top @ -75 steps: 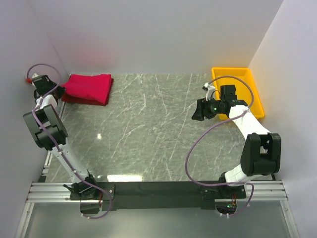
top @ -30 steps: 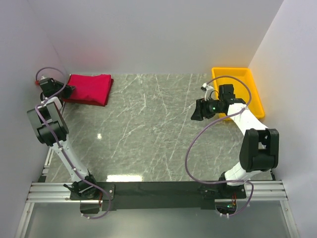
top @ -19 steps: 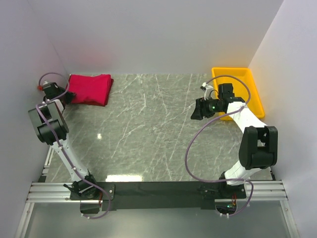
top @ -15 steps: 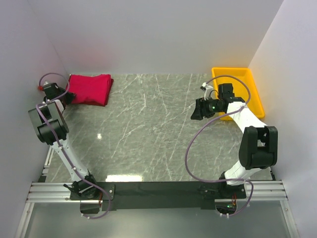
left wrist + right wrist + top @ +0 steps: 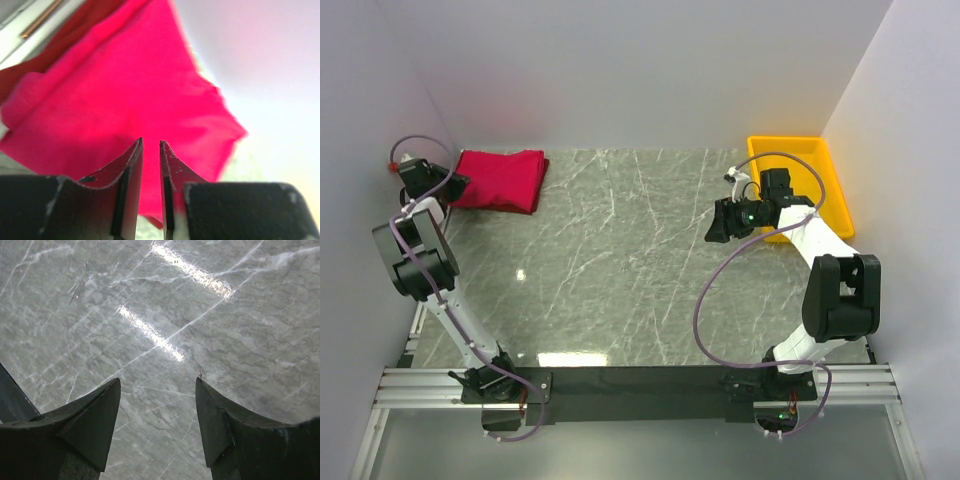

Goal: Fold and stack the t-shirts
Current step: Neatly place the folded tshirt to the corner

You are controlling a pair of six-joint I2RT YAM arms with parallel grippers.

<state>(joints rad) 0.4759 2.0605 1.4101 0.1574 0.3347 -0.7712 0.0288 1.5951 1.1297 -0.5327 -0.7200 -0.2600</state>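
L gripper (image 5: 150,145) jaws a crack apart, empty, at crimson t-shirt (image 5: 125,90) folded atop darker red t-shirt (image 5: 75,27) in far-left corner of table (image 5: 620,260), prob. releasing stack; R gripper (image 5: 157,385) wide open, idle.

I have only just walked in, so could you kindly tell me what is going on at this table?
Two red t-shirts lie folded and stacked in the far left corner of the table, the bright crimson one on top of the darker one. The left pincer sits at the stack's left edge, jaws a narrow slit apart with no cloth between them. The right pincer hangs open over bare marble beside the yellow tray, holding nothing.
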